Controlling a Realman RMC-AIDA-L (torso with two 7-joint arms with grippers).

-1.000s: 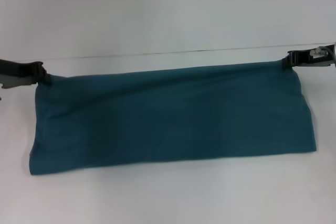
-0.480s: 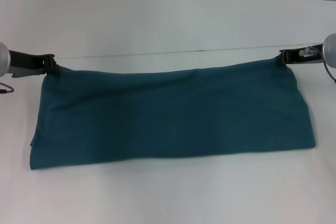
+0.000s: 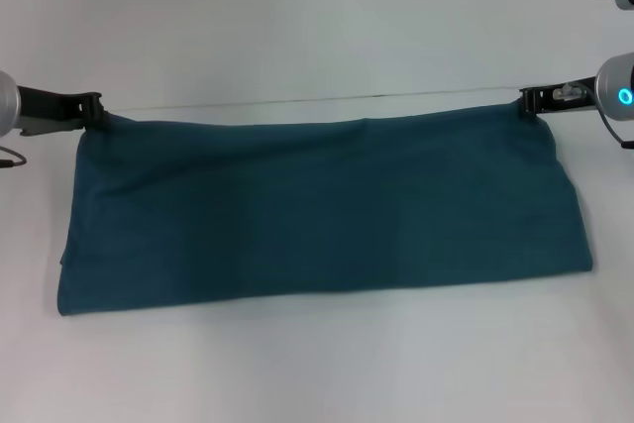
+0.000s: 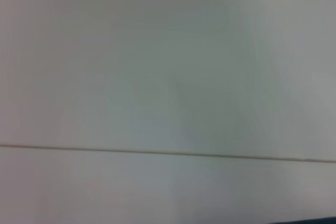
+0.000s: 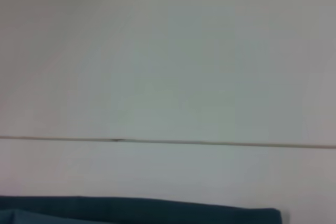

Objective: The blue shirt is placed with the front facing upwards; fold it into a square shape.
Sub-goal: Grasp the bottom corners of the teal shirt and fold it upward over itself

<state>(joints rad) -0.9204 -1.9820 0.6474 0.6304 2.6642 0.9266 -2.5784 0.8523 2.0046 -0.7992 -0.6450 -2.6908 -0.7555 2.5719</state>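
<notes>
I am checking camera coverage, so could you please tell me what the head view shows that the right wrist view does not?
Only the head view shows the whole folded shirt, the left gripper at its far left corner and the right gripper at its far right corner. The right wrist view shows nothing extra, just a strip of the shirt's edge. Both share the white table and the thin seam line across it.
</notes>
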